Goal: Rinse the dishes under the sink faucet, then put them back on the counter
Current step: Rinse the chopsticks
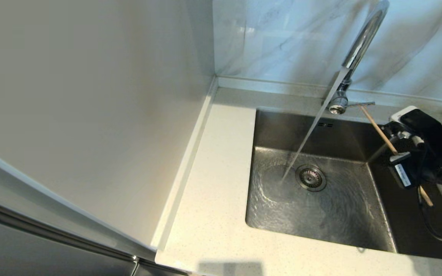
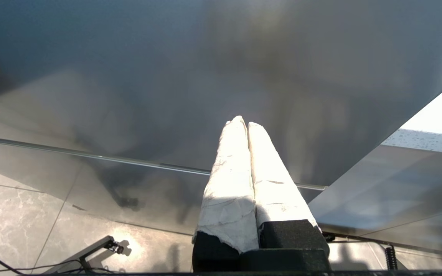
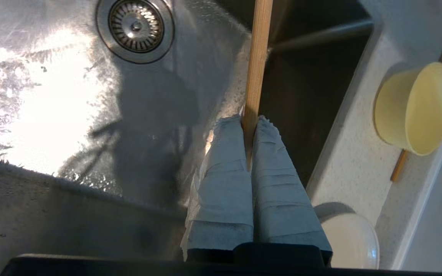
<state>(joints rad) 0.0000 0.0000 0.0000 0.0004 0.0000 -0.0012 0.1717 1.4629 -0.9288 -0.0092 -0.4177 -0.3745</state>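
Note:
Water runs from the chrome sink faucet (image 1: pixel 363 42) into the steel sink (image 1: pixel 343 214), landing beside the drain strainer (image 1: pixel 311 177). My right gripper (image 1: pixel 397 151) hangs over the sink's right side, shut on a wooden chopstick (image 1: pixel 378 130) that slants up toward the lever handle (image 1: pixel 361 104). The right wrist view shows the taped fingers (image 3: pixel 221 168) clamping that chopstick (image 3: pixel 257 57). On the counter (image 3: pixel 359 161) beside the sink sit the pale yellow bowl (image 3: pixel 416 111) and the cream-white dish (image 3: pixel 353 241). My left gripper (image 2: pixel 244 122) is shut on nothing, away from the sink.
A second wooden stick (image 3: pixel 397 170) lies on the counter, partly under the yellow bowl. Off-white counter (image 1: pixel 213 214) borders the sink's left and front. A tall pale cabinet wall (image 1: pixel 90 115) stands on the left. Marble tiles (image 1: pixel 282 38) back the faucet.

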